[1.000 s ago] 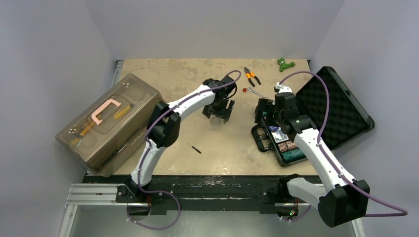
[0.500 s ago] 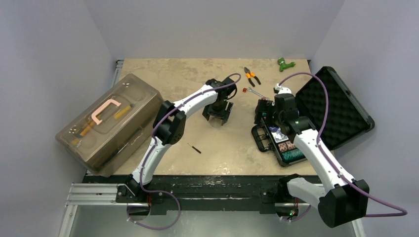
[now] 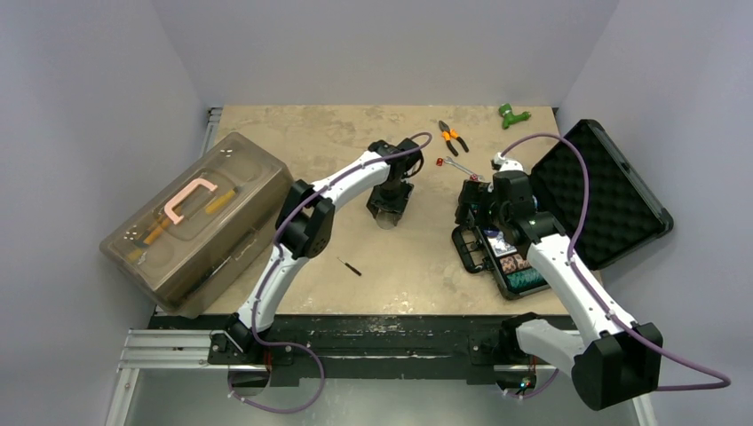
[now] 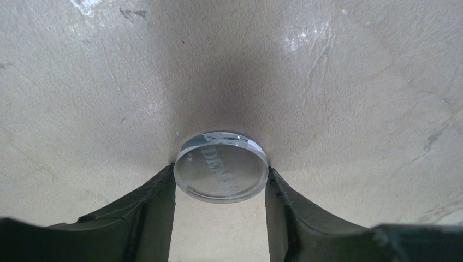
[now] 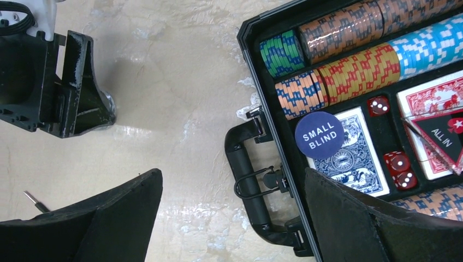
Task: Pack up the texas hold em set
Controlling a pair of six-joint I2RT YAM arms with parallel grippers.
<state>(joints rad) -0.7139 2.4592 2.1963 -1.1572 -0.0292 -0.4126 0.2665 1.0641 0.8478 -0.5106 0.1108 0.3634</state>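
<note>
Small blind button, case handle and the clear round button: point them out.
small blind button (image 5: pixel 320 135), right wrist view, centre of blue face.
case handle (image 5: pixel 240 169), right wrist view, middle of grip.
clear round button (image 4: pixel 221 166), left wrist view, centre of face.

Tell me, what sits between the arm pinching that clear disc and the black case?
Nothing: only bare tabletop separates the left fingers, closed on the clear disc, from the black case; the right wrist view shows it best.

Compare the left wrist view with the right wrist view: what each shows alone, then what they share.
Left wrist only: a clear round button pinched between the fingers of the left tool. Right wrist only: the open black case holding striped chips, a blue deck, the SMALL BLIND button, red dice. Both: the beige tabletop and the left tool.
</note>
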